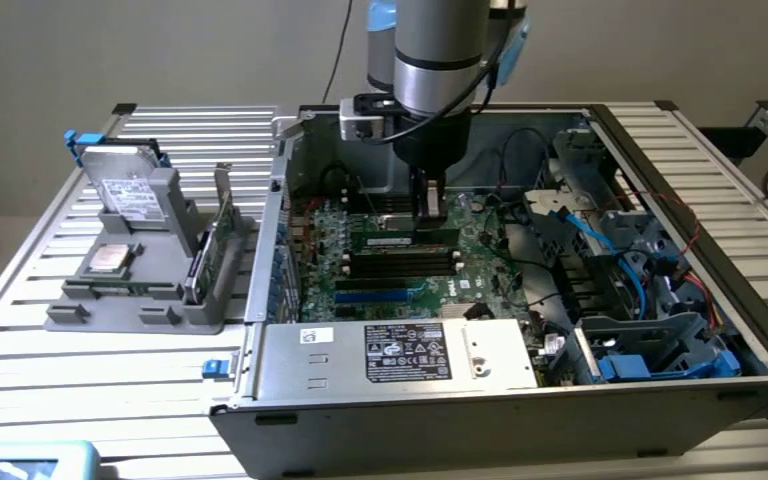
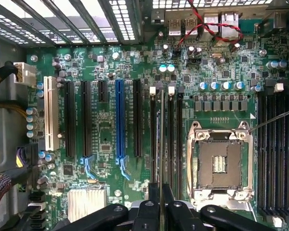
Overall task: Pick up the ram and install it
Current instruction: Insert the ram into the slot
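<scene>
One open computer case point(image 1: 491, 425) sits on the slatted counter point(image 1: 64, 370), with a labelled metal box point(image 1: 404, 352) at its near edge. Farther in, over the green motherboard point(image 1: 357, 292) point(image 2: 106, 134), the pincer point(image 1: 427, 222) point(image 2: 161, 202) pinches the ram point(image 1: 404, 241) point(image 2: 161, 144), which stands on edge along a black slot near the processor socket point(image 2: 219, 163). Far left on the counter, a grey holder point(image 1: 131, 300) carries a hard drive point(image 1: 131, 195).

Open computer case point(image 1: 491, 425) on slatted table point(image 1: 24, 345) — hard drive point(image 1: 131, 195) in holder point(image 1: 117, 308)
</scene>
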Controlling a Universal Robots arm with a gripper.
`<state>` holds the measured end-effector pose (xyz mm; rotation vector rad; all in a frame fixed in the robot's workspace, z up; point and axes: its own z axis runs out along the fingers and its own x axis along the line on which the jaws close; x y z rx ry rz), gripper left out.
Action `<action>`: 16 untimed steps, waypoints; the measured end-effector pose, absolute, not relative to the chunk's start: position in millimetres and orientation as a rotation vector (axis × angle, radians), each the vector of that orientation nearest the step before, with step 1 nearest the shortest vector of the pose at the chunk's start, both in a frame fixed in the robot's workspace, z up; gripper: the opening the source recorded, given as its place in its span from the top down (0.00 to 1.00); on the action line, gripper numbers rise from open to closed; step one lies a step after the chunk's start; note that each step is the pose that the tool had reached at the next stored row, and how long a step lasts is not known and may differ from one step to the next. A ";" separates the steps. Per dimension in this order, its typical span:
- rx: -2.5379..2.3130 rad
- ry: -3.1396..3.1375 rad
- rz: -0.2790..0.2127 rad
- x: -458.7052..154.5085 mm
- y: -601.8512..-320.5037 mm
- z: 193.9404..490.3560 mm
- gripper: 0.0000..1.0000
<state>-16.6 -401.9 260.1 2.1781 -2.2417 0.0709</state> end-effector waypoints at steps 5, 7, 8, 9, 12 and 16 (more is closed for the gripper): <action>2.195 -2.224 0.070 -16.6 -402.0 256.9 0.86; 2.199 -2.220 0.070 -16.6 -402.4 256.1 0.86; 2.199 -2.220 0.070 -16.6 -402.7 255.7 0.86; 2.199 -2.220 0.070 -16.6 -402.9 255.2 0.86; 2.199 -2.219 0.071 -16.6 -403.5 253.6 0.86; 2.198 -2.217 0.072 -16.5 -403.6 250.4 0.86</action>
